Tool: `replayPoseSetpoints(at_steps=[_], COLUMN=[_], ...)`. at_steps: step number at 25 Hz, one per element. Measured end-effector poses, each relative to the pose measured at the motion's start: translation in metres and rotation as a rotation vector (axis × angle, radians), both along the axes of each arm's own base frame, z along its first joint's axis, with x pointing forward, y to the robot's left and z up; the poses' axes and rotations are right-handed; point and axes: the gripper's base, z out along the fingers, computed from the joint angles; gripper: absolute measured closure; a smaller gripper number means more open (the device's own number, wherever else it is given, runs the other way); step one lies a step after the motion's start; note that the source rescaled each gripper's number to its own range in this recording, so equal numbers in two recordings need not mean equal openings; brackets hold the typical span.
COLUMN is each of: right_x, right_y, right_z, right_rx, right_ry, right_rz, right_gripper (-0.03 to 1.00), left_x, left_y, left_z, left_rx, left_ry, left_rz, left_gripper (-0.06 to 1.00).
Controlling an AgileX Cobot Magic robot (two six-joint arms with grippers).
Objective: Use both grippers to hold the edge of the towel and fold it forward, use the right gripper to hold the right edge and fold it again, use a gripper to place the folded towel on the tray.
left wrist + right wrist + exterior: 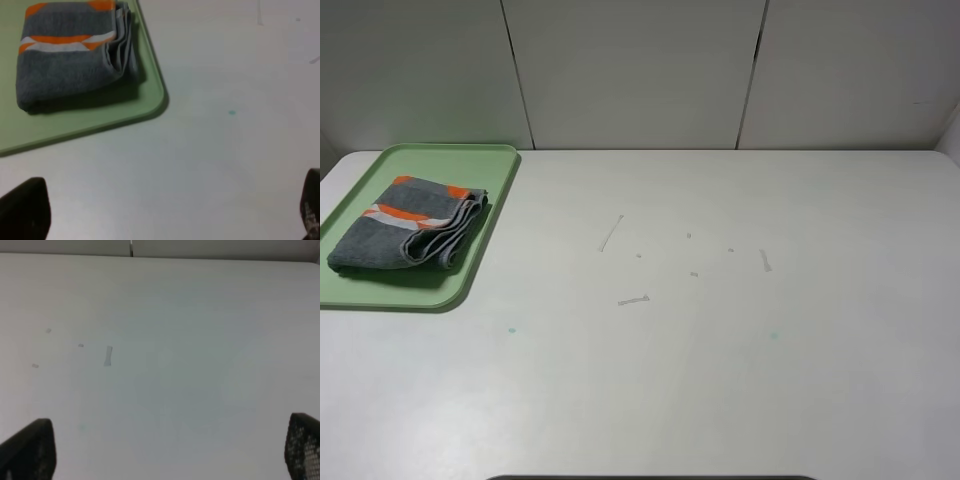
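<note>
Grey towel (408,233), folded, lies on the green tray (470,262) at the desk's (720,350) far left, so we judge the task finished. We keep our left tool (165,210) and right tool (170,452) released, grasping nothing.

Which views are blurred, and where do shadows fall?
Exterior high: sharp, even light, soft shadow at the towel on the tray. Left wrist: slightly soft, left pincer fingertips blurred. Right wrist: hazy, right pincer fingertips blurred.
</note>
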Motion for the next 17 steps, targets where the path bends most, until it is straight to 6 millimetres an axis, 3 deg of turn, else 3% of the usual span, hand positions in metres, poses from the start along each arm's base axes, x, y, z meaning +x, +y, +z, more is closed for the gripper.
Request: replayPoseSetpoints(at_steps=[17], right_x=[0.0], right_y=[0.0], right_z=[0.0], right_rx=[0.0], right_ry=[0.0], right_rz=[0.0], right_gripper=[-0.03], left_x=[0.0], left_y=[0.0], left_z=[0.0], left_rx=[0.0], left_ry=[0.0], left_rz=[0.0], left_gripper=[-0.06])
